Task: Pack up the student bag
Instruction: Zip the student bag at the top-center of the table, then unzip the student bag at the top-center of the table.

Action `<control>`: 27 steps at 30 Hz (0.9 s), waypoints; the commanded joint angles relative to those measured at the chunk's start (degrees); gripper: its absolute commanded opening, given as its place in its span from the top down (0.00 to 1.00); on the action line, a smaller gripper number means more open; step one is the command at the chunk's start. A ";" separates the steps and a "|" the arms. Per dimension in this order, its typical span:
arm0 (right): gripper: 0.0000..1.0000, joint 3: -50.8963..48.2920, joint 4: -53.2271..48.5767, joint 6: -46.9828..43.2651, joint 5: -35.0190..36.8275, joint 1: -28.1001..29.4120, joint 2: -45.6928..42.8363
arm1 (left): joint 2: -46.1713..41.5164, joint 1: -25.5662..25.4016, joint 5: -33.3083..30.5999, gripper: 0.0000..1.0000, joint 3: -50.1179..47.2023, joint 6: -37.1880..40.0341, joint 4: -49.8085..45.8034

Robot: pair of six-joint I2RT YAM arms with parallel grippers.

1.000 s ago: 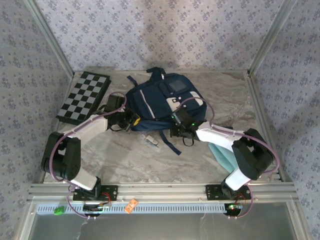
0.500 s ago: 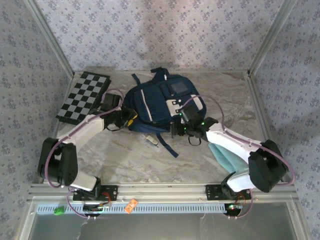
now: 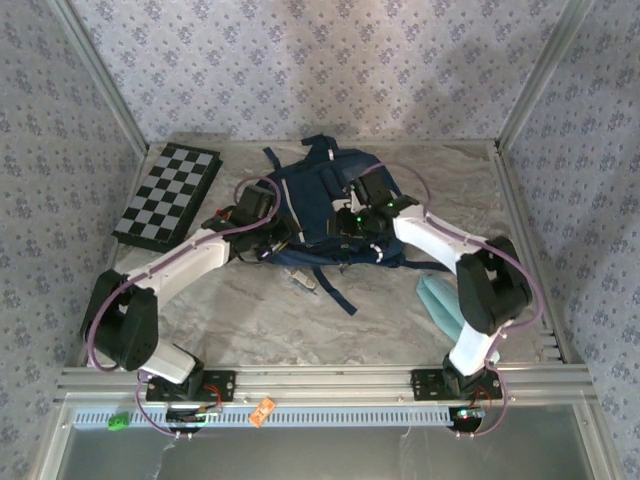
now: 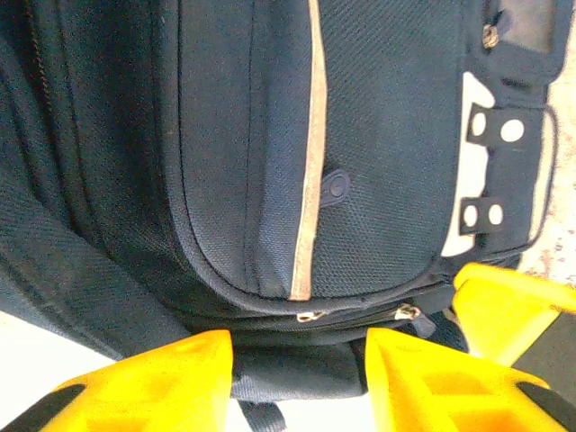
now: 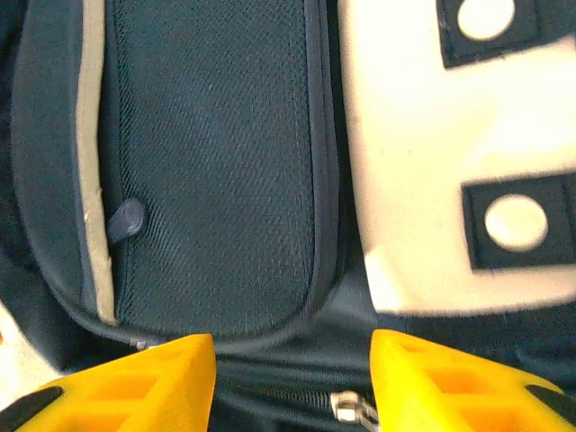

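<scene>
Navy fabric of the student bag [image 3: 318,190] lies at my 12 o'clock on the marble table [image 3: 250,310], with the chessboard [image 3: 168,195] at its 9 o'clock. My left gripper [image 4: 300,378] sits at the bag's 8 o'clock edge, jaws partly spread, gripping nothing I can see. My right gripper [image 5: 292,373] hangs over the front pocket [image 5: 216,180] near 5 o'clock, jaws likewise parted and empty

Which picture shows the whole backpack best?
The top view: nearly all of the backpack shows, lying on the table, straps included. The left wrist view shows its front pocket and pale stripe up close; the right wrist view shows pocket fabric and a white patch.
</scene>
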 commanded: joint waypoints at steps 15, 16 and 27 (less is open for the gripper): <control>0.54 10.53 -4.85 -3.11 -0.14 -0.09 11.48 | 4.27 -1.88 -2.69 0.57 -2.77 -0.08 2.16; 0.57 10.54 -4.68 -3.19 -0.19 0.25 11.61 | 4.54 -1.86 -2.76 0.57 -2.86 -0.01 1.87; 0.98 11.57 -3.23 -0.69 -1.92 0.93 9.76 | 4.93 -0.90 -3.68 0.57 -7.61 0.95 3.90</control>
